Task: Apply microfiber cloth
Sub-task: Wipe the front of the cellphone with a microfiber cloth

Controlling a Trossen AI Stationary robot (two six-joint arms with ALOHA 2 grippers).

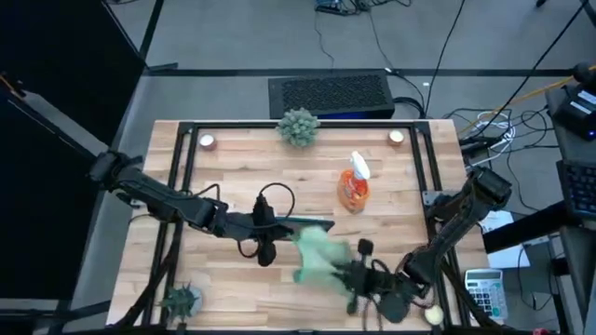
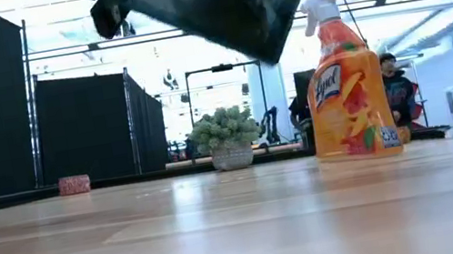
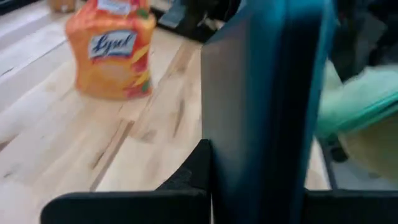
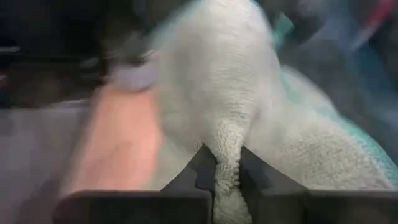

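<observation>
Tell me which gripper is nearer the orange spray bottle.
Left. The left gripper, shut on the tablet, sits just beside the orange spray bottle; the right gripper, shut on the microfiber cloth, is farther toward the front edge.

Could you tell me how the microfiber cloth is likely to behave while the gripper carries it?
The microfiber cloth is probably floppy: it bunches and drapes from the right gripper, which is pinching a fold. Its fuzzy pile suggests it is light and unlikely to slip out. It would likely sag over the tablet rather than hold shape.
</observation>
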